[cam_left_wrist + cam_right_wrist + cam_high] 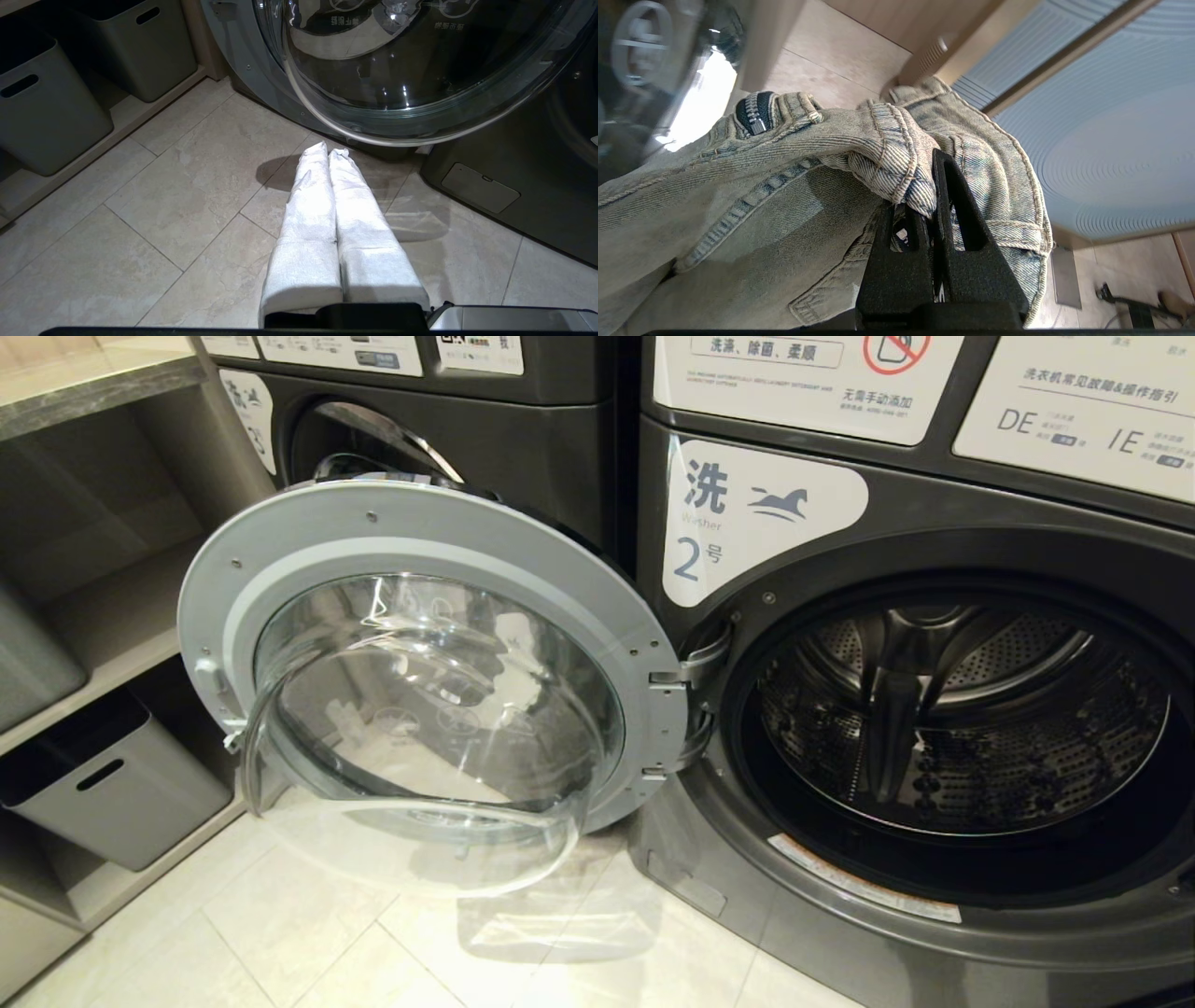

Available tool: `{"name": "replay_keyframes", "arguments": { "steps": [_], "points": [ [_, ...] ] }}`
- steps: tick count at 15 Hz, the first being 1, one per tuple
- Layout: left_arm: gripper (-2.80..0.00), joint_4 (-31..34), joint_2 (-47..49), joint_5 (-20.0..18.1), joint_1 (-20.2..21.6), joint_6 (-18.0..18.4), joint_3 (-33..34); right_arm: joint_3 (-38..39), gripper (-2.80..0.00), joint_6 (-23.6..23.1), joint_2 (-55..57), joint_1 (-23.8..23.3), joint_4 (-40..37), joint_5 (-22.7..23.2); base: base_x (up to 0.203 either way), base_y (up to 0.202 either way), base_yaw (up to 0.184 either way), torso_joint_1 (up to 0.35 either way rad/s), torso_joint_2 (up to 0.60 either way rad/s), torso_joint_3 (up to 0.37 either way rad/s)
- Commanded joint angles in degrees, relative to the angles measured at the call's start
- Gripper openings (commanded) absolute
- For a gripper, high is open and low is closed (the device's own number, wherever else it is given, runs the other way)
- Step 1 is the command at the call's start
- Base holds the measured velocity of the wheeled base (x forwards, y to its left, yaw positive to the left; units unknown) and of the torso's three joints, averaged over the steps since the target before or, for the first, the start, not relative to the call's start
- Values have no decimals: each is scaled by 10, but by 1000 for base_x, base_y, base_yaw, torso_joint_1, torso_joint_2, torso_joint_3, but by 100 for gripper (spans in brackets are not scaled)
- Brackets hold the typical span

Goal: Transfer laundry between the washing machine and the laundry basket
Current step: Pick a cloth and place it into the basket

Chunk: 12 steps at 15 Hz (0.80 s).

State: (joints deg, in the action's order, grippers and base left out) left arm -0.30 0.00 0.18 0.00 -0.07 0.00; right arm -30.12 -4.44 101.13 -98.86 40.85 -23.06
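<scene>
So the laundry here is a pair of faded denim jeans (794, 196), and the right gripper (934, 186) is clamped onto a thick folded seam of them, near the waistband by the look of the zipper (754, 114). The fabric is stiff, washed-out blue-grey twill with chunky stitched hems, bunched over the black wedge-shaped fingers. Only the right wrist view shows it, so I can't say how close the jeans are to the washing machine (934, 915); neither arm appears in the head view.

The washing machine itself is ready: its round door (420, 691) is swung fully open to the left of the opening, grey plastic ring with a deep clear glass bowl. The drum (962, 719) is dark perforated steel with raised paddles, and what shows of it looks empty. My guess is the jeans are in hand but not loaded yet, so the actual drop into the drum is left. No laundry basket is in sight.

The left gripper (329, 156) hangs low over the pale tiled floor (140, 224), just in front of the door, its white padded fingers pressed together and holding nothing. Grey storage bins (51, 116) sit on a low shelf off beside the door.
</scene>
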Motion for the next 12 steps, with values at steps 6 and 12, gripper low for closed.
{"name": "replay_keyframes", "arguments": {
  "steps": [6,12],
  "points": [
    [-280,0,0,1,0,0,0,5,-280,-1,35,-30,10,-1,0,0,0,0,0,0],
    [-280,0,0,0,0,0,0,6,0,-1,39,-36,9,-1,0,0,0,0,0,0]
  ]
}}
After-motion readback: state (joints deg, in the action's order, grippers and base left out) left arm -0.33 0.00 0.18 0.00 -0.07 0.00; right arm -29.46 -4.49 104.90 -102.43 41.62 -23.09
